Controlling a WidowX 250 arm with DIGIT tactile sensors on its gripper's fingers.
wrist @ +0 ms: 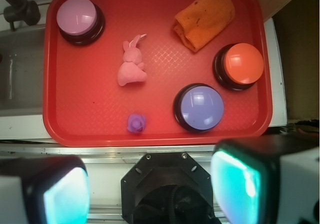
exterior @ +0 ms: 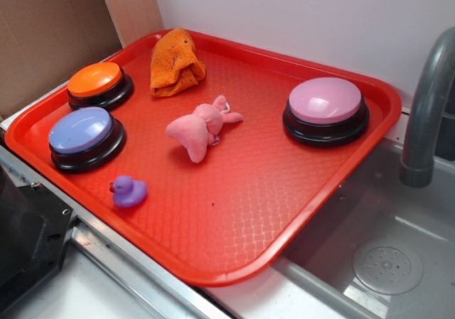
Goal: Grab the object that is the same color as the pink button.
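A small pink plush animal [exterior: 201, 126] [wrist: 132, 64] lies on its side near the middle of the red tray [exterior: 234, 226] [wrist: 100, 129]. The pink button [exterior: 325, 109] [wrist: 78, 18], pale pink dome on a black base, stands at the tray's far right in the exterior view. My gripper [wrist: 150, 186] shows only in the wrist view, high above the robot's black base and short of the tray's near edge. Its two fingers [wrist: 235, 184] stand wide apart with nothing between them. It touches none of the objects.
On the tray also sit an orange button [exterior: 98, 84] [wrist: 241, 64], a lavender-blue button [exterior: 84, 137] [wrist: 200, 107], a crumpled orange cloth [exterior: 174, 62] [wrist: 205, 18] and a small purple duck [exterior: 128, 191] [wrist: 136, 122]. A grey sink [exterior: 384, 255] with a faucet [exterior: 426, 113] lies right of the tray.
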